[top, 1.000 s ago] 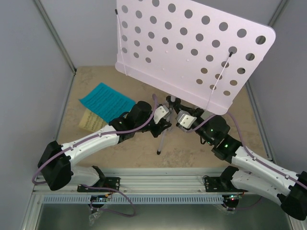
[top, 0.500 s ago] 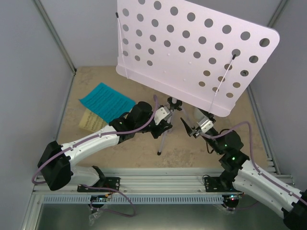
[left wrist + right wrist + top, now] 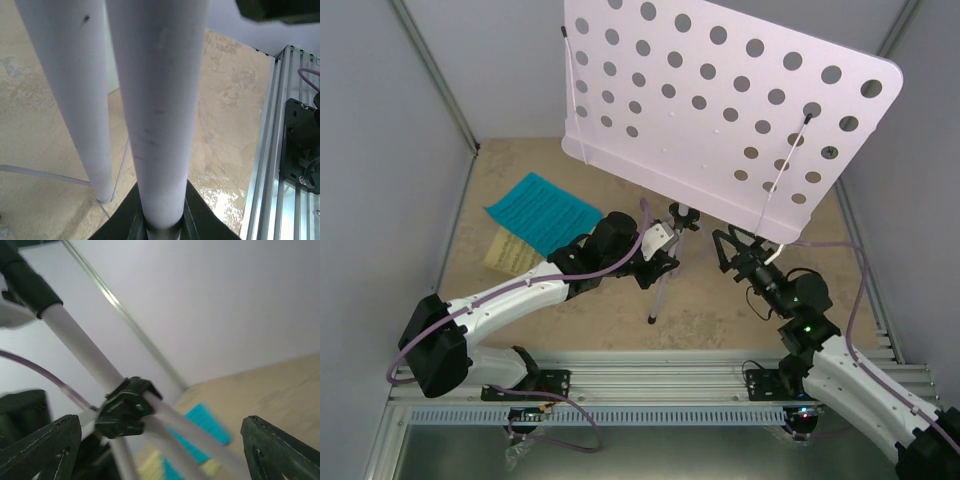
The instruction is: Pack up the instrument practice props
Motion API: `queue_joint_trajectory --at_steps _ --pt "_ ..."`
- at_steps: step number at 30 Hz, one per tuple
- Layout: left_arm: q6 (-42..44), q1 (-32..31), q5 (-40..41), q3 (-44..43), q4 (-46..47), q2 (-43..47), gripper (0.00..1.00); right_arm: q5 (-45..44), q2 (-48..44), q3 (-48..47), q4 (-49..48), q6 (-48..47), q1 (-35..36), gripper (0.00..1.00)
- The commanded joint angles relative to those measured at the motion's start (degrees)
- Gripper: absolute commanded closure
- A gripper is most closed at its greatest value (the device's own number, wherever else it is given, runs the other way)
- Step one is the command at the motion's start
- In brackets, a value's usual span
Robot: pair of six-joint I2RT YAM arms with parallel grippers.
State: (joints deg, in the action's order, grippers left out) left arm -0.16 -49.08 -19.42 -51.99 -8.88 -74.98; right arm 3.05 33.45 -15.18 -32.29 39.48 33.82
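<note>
- The music stand (image 3: 720,110) is upright in the middle of the counter (image 3: 710,310). Its white perforated desk is tilted and fills the upper middle of the top view.
- The left pincer (image 3: 663,258) is pinching the stand's pole (image 3: 155,125) low down, under the desk. The wrist cam shows the white tube wedged right between the dark fingers (image 3: 131,215).
- One thin tripod leg (image 3: 657,295) slants down from that grip to the counter, toward the near edge.
- The right pincer (image 3: 727,245) is spread wide and holding nothing. It sits just to the right of the pole, not touching it, under the desk's lower edge.
- The right wrist cam is pretty blurry, but the black lump on the tube looks like the tripod's collar (image 3: 125,407).
- The cyan sheet (image 3: 542,212) lies flat on the left side of the counter, well away from the stand.
- The yellow sheet (image 3: 508,252) is tucked partly under the cyan one's near edge, right beside the left arm.
</note>
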Motion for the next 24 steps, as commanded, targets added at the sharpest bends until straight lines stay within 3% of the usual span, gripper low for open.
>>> queue_joint_trajectory --at_steps 1,4,9,13,24 --pt "1.2 -0.4 -0.9 -1.0 -2.6 0.5 1.00 10.0 5.3 0.9 -10.8 36.3 -0.4 0.14" --pt "1.2 -0.4 -0.9 -1.0 -2.5 0.8 1.00 13.5 8.5 -2.2 -9.3 44.6 -0.3 0.17" --pt "1.3 -0.4 -0.9 -1.1 -2.5 0.5 1.00 15.1 11.2 -5.1 -7.2 50.5 1.2 0.18" --pt "1.3 -0.4 -0.8 -1.1 -2.6 0.6 1.00 14.1 11.7 -6.4 -5.7 52.5 1.5 0.20" --pt "1.3 -0.4 -1.1 -1.1 -2.6 1.0 1.00 13.3 14.9 -9.5 -4.2 53.3 2.4 0.39"
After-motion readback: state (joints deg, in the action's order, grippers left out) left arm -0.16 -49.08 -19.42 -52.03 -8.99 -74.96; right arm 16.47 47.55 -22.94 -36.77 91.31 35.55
